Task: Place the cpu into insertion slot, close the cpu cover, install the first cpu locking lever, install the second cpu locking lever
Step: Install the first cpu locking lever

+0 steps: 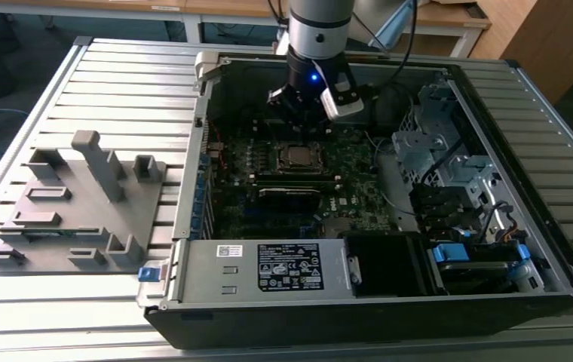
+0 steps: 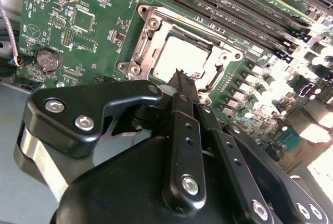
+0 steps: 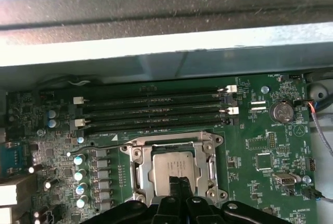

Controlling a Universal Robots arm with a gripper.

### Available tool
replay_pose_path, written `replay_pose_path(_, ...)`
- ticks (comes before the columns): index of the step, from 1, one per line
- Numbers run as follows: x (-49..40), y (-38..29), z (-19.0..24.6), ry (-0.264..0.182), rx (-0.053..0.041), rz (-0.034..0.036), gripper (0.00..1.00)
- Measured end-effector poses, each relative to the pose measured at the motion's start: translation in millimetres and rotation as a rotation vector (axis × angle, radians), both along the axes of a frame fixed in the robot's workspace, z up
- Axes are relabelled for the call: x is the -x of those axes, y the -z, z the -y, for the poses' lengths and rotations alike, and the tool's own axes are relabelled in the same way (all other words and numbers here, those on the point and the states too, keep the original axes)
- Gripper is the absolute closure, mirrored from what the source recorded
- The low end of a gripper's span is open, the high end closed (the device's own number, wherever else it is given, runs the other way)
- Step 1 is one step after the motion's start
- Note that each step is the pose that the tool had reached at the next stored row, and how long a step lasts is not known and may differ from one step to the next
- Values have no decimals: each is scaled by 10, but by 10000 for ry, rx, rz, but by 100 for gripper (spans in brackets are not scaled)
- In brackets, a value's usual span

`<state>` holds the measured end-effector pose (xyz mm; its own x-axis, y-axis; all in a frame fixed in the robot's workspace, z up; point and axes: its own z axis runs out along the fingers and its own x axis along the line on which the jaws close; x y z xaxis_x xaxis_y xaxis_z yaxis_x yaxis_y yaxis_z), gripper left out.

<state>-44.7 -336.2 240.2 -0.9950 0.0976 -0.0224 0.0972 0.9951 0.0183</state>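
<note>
We find the cpu (image 3: 174, 168) lying flat in the insertion slot (image 1: 280, 156), its dull silver top facing up and square to the socket, as it must sit for its contacts to meet. The cpu cover (image 3: 171, 141) lies over it, down and level by our reading. Its window lets the chip's top show through while its bars bear on the chip's margins. Thin metal pieces run along the frame's sides, but we cannot tell whether either locking lever is hooked down. In both wrist views the gripper (image 2: 180, 75) hangs over one edge of the socket, its two fingers clenched together into a narrow point with nothing between them. We judge that such a tip suits pressing on a thin part rather than carrying one. We cannot tell whether it touches the cover or stands just clear of it. Just beside the socket run the long black memory slots (image 3: 156, 107), parallel to one side of the frame, and a row of small capacitors (image 3: 80, 179) lines another side. A coin battery (image 3: 282, 112) sits well apart, toward a corner of the motherboard (image 3: 260, 146). In the exterior view the socket lies in the half of the board away from the power supply (image 1: 266, 268), which fills the near edge of the computer case (image 1: 198, 98). The case lies open on its side so the arm can reach straight down into it. It rests toward the exterior view's right of the slatted tabletop (image 1: 115, 83), with a grey fixture (image 1: 75, 204) beside it near the tabletop's edge at the exterior view's left.
</note>
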Motion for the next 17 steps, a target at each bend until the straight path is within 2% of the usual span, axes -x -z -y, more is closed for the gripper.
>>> replay_pose_path(7, 0, -76, 0, -2, 0, 0, 90)
replay_pose_path(17, 0, -81, 0, 0, 0, 0, 90)
